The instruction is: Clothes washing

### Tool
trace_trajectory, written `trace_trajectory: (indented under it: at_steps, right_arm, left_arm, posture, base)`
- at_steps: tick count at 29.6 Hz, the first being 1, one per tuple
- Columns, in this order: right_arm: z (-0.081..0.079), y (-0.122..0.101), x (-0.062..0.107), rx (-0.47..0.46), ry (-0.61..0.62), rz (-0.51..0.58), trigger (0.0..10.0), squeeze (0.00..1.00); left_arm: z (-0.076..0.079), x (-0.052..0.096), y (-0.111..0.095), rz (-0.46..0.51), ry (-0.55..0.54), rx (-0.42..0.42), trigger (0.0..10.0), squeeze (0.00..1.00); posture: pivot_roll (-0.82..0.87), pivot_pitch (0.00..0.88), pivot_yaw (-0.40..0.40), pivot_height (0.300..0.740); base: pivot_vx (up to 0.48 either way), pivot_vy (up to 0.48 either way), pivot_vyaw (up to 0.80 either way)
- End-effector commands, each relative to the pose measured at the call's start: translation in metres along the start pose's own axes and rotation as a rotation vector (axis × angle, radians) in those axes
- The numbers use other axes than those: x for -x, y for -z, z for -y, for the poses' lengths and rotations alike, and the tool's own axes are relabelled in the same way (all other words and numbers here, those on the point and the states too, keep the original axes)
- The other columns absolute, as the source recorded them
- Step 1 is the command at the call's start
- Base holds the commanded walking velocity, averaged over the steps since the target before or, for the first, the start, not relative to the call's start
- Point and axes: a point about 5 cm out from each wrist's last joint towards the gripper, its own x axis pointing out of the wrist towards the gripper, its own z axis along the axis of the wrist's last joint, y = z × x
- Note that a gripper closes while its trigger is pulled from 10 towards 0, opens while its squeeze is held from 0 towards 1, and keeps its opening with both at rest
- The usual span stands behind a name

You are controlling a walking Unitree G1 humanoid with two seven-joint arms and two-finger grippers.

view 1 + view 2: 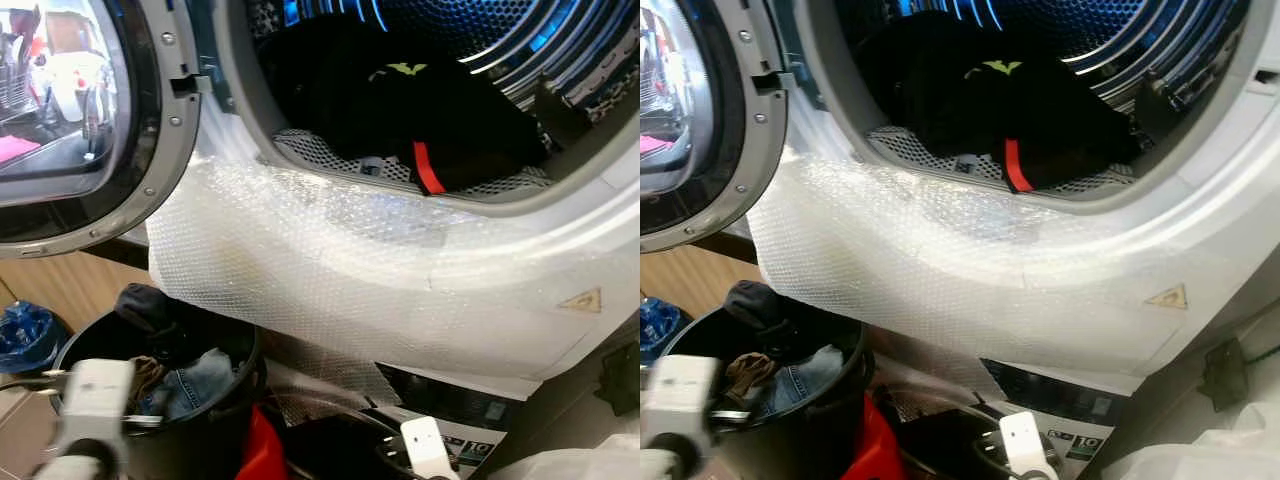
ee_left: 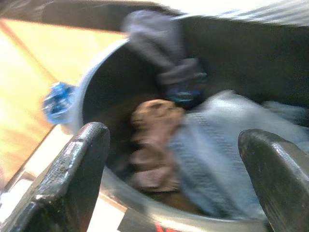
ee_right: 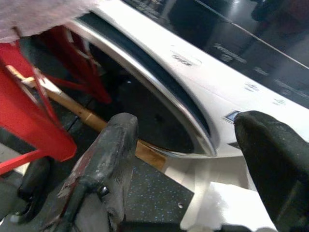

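The washer drum (image 1: 500, 45) stands open, with a heap of black clothes (image 1: 400, 100) inside; one piece has a red strip (image 1: 428, 168). Below and to the left is a black basket (image 1: 70, 350) holding jeans (image 2: 231, 154), a brown cloth (image 2: 152, 145) and a dark sock (image 1: 145, 305) draped over its rim. My left gripper (image 2: 174, 135) is open just above the basket, with nothing between its fingers. My right gripper (image 3: 193, 140) is open and empty, low by the machine's base.
The round door (image 1: 60, 100) is swung open to the left. Bubble wrap (image 1: 330, 250) hangs over the washer's front lip. A blue bag (image 1: 25, 335) is beside the basket. A red frame (image 3: 29, 121) and a wooden stick (image 3: 82, 113) are near the right gripper.
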Motion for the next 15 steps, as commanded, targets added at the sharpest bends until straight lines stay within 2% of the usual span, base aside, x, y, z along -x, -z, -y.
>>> trace_trajectory:
  at_steps: [1, 2, 4, 7, 9, 10, 11, 14, 15]
  right_arm:
    - [-0.003, 0.004, 0.001, 0.016, -0.019, -0.013, 10.0, 0.0]
    - [-0.005, 0.004, 0.001, 0.023, -0.034, -0.009, 10.0, 0.0]
    - [-0.005, 0.004, 0.001, 0.029, -0.045, -0.01, 10.0, 0.0]
    - [-0.003, 0.005, 0.001, 0.039, -0.048, -0.011, 10.0, 0.0]
    - [0.001, 0.005, 0.001, 0.04, -0.044, -0.007, 10.0, 0.0]
    - [0.005, 0.005, 0.001, 0.044, -0.039, -0.005, 10.0, 0.0]
    - [0.007, 0.006, 0.001, 0.047, -0.036, -0.005, 10.0, 0.0]
    - [0.01, 0.007, 0.001, 0.051, -0.033, -0.006, 10.0, 0.0]
    - [0.013, 0.008, 0.001, 0.053, -0.029, -0.004, 10.0, 0.0]
  left_arm:
    - [-0.013, -0.006, 0.004, -0.012, -0.035, 0.011, 10.0, 0.0]
    - [-0.034, -0.016, 0.01, -0.033, -0.094, 0.002, 10.0, 0.0]
    - [-0.049, -0.024, 0.014, -0.036, -0.139, 0.009, 10.0, 0.0]
    - [-0.061, -0.033, 0.015, -0.031, -0.15, 0.027, 10.0, 0.0]
    - [-0.069, -0.044, 0.012, -0.023, -0.129, -0.014, 10.0, 0.0]
    - [-0.074, -0.052, 0.004, 0.006, -0.111, 0.01, 10.0, 0.84]
    - [-0.073, -0.057, -0.001, 0.027, -0.079, 0.016, 10.0, 1.0]
    - [-0.071, -0.063, -0.007, 0.056, -0.041, 0.014, 10.0, 1.0]
    - [-0.07, -0.078, -0.026, 0.134, -0.018, 0.04, 10.0, 1.0]
  posture:
    - [0.41, 0.0, -0.047, 0.74]
    - [0.4, 0.0, -0.054, 0.74]
    - [0.4, 0.0, -0.063, 0.74]
    - [0.39, 0.0, -0.069, 0.74]
    - [0.36, 0.0, -0.089, 0.74]
    - [0.35, 0.0, -0.093, 0.74]
    - [0.34, 0.0, -0.098, 0.74]
    - [0.33, 0.0, -0.101, 0.74]
    - [0.3, 0.0, -0.108, 0.74]
  base:
    - [0.0, 0.0, 0.0]
    - [0.0, 0.0, 0.0]
    - [0.0, 0.0, 0.0]
    - [0.0, 0.0, 0.0]
    - [0.0, 0.0, 0.0]
    - [0.0, 0.0, 0.0]
    - [0.0, 0.0, 0.0]
    - [0.0, 0.0, 0.0]
    - [0.0, 0.0, 0.0]
